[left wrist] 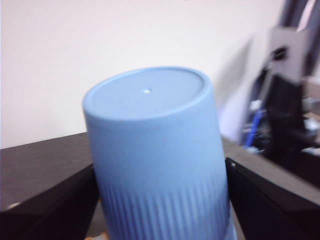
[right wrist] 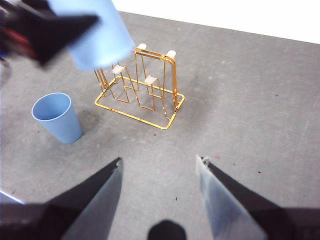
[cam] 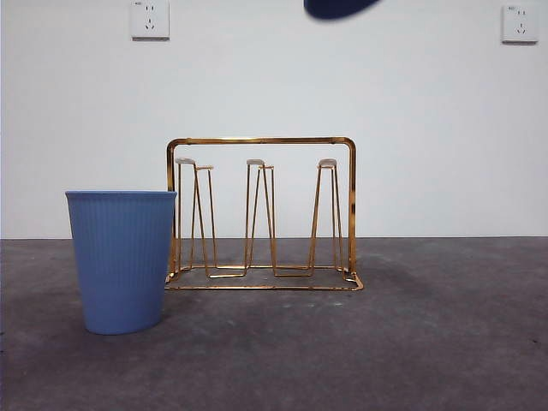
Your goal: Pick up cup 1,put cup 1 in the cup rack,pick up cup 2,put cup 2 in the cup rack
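**One cup held up high, one cup on the table**

A light blue cup (left wrist: 157, 160) is held by the left gripper (left wrist: 160, 200). The two black jaws are pressed against the cup's ribbed sides, one on each side. The cup is turned so that its flat bottom is seen first in the left wrist view. From the right wrist view, this cup (right wrist: 97, 32) is seen blurred, up in the air above the cup rack (right wrist: 140, 87). No dark speck can be made out on its wall, so it cannot be told which of the two cups it is.

A second blue cup (cam: 122, 261) is stood upright on the grey table (cam: 428, 342), mouth up. It is placed just beside one end of the gold wire rack (cam: 261, 214), a little nearer to the front camera. Nothing is hung on the rack's pegs.

The right gripper (right wrist: 159, 165) is held high over the table, well apart from the rack and both cups. Its jaws are half open, and nothing is held between them.

Only a dark tip (cam: 341, 7) is seen at the top edge of the front view.
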